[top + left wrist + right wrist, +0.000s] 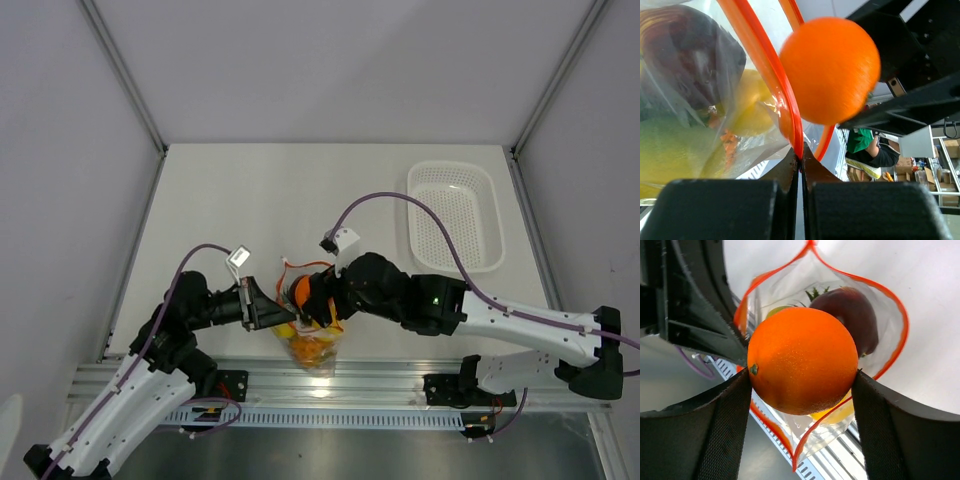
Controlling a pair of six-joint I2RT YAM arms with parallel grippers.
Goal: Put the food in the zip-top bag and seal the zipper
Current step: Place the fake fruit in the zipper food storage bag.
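Right wrist: orange gripped in right pincer over bag; left pincer pinches zipper.

Bright, even light covers the white table, shadows soft and faint; glare streaks the bag in the left wrist view.

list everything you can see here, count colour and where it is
orange: 1, orange, held over the bag mouth
zip-top bag: 1, clear, between the arms, mouth open
zipper: 1, red-orange, along the bag mouth, unsealed
dark fruit: 1, red-purple, inside the bag
yellow fruit: 1, yellow, inside the bag
round fruit: 1, yellow-green, inside the bag
pineapple: 1, green leaves showing, inside the bag
basket: 1, white, far right of the table
table: 1, pale
left gripper: 1, black, shut on the bag rim
right gripper: 1, black, clamped on the orange
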